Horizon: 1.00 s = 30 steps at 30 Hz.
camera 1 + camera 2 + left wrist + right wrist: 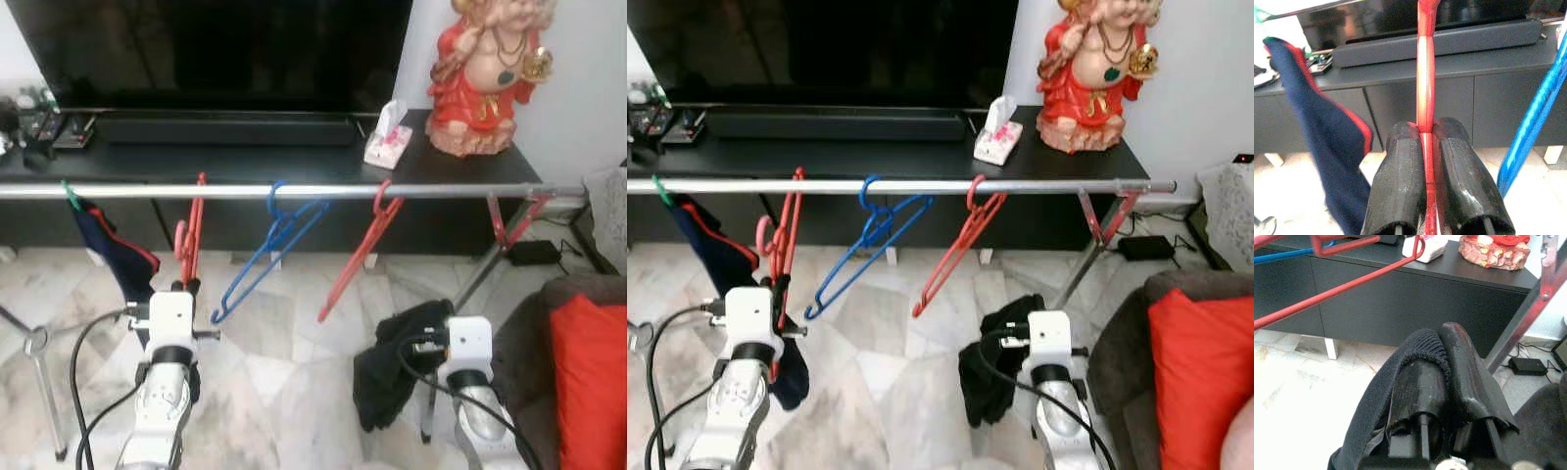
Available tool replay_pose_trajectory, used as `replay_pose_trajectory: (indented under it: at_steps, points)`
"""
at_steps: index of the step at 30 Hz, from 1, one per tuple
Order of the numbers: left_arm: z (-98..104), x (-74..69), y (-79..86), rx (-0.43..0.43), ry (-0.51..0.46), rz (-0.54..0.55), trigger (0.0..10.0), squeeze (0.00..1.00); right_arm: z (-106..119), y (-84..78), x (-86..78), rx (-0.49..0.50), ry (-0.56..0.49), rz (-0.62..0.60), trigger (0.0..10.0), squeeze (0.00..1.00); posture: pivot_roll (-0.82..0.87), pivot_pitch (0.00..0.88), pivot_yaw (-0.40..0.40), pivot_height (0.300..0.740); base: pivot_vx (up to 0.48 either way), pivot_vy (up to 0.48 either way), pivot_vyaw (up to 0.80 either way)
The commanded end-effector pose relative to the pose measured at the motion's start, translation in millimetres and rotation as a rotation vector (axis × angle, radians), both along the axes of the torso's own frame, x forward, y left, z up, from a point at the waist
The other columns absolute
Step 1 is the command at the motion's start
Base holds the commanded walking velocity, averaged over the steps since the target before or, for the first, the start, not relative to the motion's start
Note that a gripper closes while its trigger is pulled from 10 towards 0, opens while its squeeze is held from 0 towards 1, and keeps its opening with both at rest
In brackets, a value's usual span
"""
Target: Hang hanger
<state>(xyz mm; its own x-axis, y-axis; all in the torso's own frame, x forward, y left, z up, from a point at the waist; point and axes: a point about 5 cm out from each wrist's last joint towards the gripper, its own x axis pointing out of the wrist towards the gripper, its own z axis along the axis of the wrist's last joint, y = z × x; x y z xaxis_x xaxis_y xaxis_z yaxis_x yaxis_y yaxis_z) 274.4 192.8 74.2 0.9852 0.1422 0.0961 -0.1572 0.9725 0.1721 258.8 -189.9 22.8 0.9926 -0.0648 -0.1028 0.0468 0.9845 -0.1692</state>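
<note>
Four hangers hang on the silver rail [294, 191] in my head views: a green one with a navy garment, the red hanger [191, 235] nearest my left arm, a blue hanger [269, 250], another red one [358, 250]. Left wrist view: my left gripper [1426, 142] is clamped on the red hanger's lower part. Right wrist view: my right gripper [1442, 347] pinches a black garment [1376, 401].

The black cloth [1400, 382] drapes over the right gripper's fingers [1469, 382], and the television [216, 49] runs off the top edge.
</note>
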Motion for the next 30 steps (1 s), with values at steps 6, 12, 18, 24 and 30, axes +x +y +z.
replay_pose_trajectory:
  at_steps: [6,12,18,24,30]
  points:
    - [1.9,-3.0,2.0,-0.001,0.006,0.021,10.0,0.00,6.3,-1.5,2.2,0.005,-0.021,-0.008,10.0,0.00,-0.11,0.000,-0.020,0.740,-0.267,0.000,0.00]
    - [3.2,-2.4,1.3,-0.004,0.009,0.024,10.0,0.00,8.1,-2.1,3.0,0.003,-0.022,-0.011,10.0,0.00,-0.11,0.000,-0.021,0.740,-0.260,0.000,0.00]
    - [3.8,-3.7,3.5,-0.005,0.014,0.027,10.0,0.00,8.6,-5.3,2.9,0.002,-0.021,-0.020,10.0,0.00,-0.11,0.000,-0.021,0.740,-0.246,0.000,0.00]
    - [3.1,-3.6,3.1,-0.012,0.026,0.022,10.0,0.00,10.0,-8.7,3.9,-0.002,-0.022,-0.028,10.0,0.00,-0.11,0.000,-0.021,0.740,0.000,0.000,0.00]
    - [1.7,-2.5,1.1,-0.018,0.043,0.011,10.0,0.00,11.4,-7.5,5.0,0.000,-0.026,-0.030,10.0,0.00,-0.11,0.000,-0.021,0.740,0.000,0.000,0.00]
